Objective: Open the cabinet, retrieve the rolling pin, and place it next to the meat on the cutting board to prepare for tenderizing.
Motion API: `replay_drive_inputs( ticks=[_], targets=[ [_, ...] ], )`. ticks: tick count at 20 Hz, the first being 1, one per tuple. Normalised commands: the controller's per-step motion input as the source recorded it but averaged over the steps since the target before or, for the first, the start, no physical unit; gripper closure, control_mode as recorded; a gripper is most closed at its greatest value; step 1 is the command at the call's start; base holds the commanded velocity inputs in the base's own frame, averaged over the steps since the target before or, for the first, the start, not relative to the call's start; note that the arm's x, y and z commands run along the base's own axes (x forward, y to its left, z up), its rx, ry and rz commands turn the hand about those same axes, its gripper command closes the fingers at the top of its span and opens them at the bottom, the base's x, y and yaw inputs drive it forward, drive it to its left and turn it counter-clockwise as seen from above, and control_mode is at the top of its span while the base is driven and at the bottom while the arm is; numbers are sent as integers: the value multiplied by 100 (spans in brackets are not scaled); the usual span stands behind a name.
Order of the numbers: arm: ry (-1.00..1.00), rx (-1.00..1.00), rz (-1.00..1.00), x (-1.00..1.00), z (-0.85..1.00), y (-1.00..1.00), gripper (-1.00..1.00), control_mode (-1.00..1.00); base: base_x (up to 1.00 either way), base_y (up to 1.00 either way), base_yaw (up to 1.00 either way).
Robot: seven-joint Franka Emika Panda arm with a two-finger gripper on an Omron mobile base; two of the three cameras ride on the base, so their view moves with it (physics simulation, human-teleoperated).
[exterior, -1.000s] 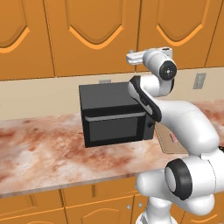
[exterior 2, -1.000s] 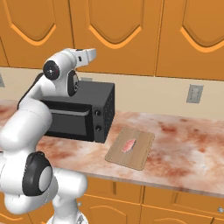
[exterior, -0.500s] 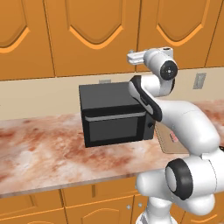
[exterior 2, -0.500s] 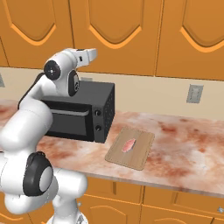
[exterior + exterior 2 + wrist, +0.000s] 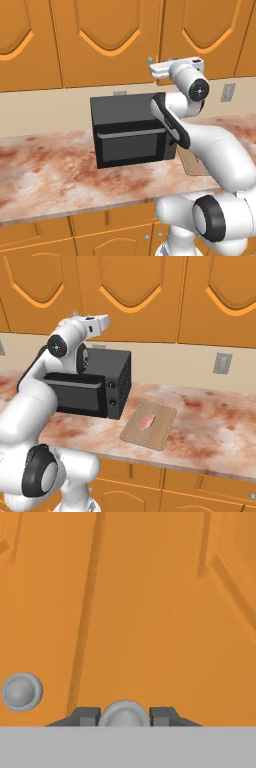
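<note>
From the left base view I see my arm reaching up over the black microwave point(image 5: 132, 130), with the gripper point(image 5: 151, 66) pressed against the bottom edge of the cabinet point(image 5: 110, 40), right at a small silver knob point(image 5: 150, 60). The arm covers most of the cutting board point(image 5: 192, 162); just a tan corner shows behind it, and I can't see the meat there.

The right base view gives me what that one hides: the whole cutting board point(image 5: 149, 425) lying on the marbled countertop point(image 5: 210, 421) just beside the microwave point(image 5: 95, 383), with the meat point(image 5: 147, 421) near its middle. The gripper point(image 5: 75, 315) is behind the hand here, so its fingers are hard to make out. A wall outlet point(image 5: 222, 362) sits well to the right.

In the hand view the two fingertips point(image 5: 86, 716) are clamped on a round silver knob point(image 5: 125, 713) of the slightly open cabinet door point(image 5: 150, 612). A second knob point(image 5: 21, 691) sits to the left, across the door seam.
</note>
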Motion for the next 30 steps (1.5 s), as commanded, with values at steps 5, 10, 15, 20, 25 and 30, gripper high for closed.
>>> replay_drive_inputs(
  ticks=[5,10,15,20,25,30],
  targets=[
    [-16,0,0,-82,2,-43,100,-100,0,0,0],
    [-4,0,0,-78,11,-53,100,-100,0,0,0],
    [0,0,6,-72,13,-72,100,-100,0,0,0],
    [0,1,7,-68,3,-78,100,-100,0,0,0],
    [0,1,5,-43,0,-46,-100,-100,0,0,0],
    [-4,0,0,-34,0,0,-100,-100,0,0,0]
  ],
)
